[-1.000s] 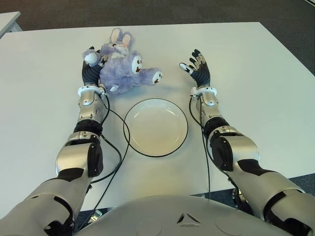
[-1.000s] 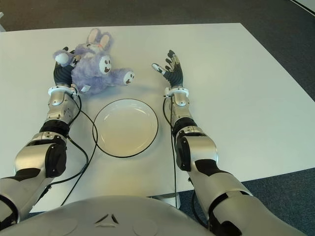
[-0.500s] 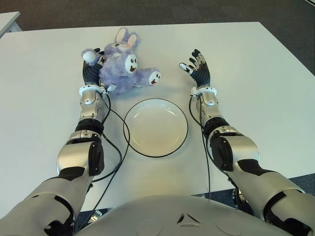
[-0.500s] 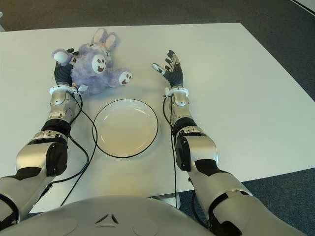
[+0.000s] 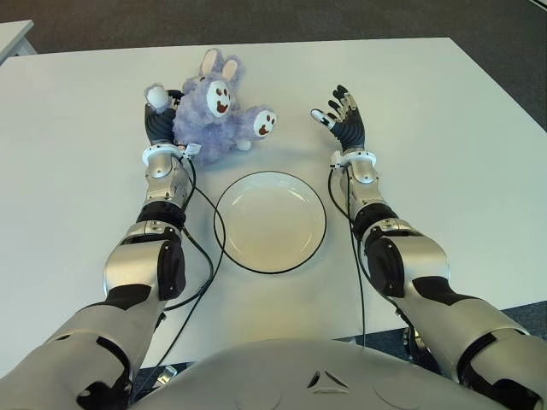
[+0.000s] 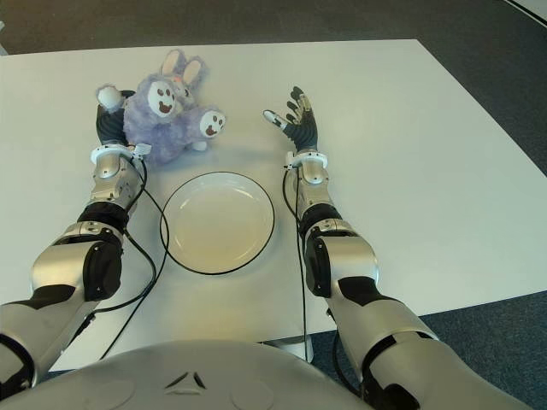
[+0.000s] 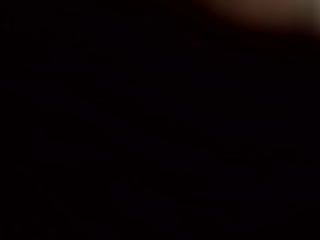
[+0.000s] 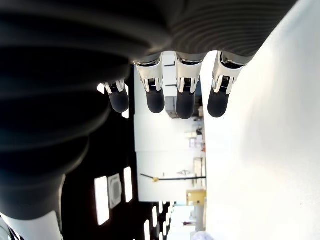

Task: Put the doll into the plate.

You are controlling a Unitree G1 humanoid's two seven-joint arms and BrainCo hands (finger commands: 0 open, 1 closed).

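We see the white table [image 5: 444, 128] evenly and brightly lit with soft shadows, the left wrist view almost black, the right wrist view glaring

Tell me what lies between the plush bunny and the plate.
Only bare white table separates the plush bunny from the plate, as the left eye view shows.

A white table [image 5: 444, 128] stands on dark grey carpet [image 5: 342, 17], evenly lit.

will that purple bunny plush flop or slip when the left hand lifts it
The fluffy purple rabbit doll looks soft, so its limbs will likely sag. It seems light for its bulk. The left hand sits beside it; fuzzy fabric probably grips well, though it may roll off.
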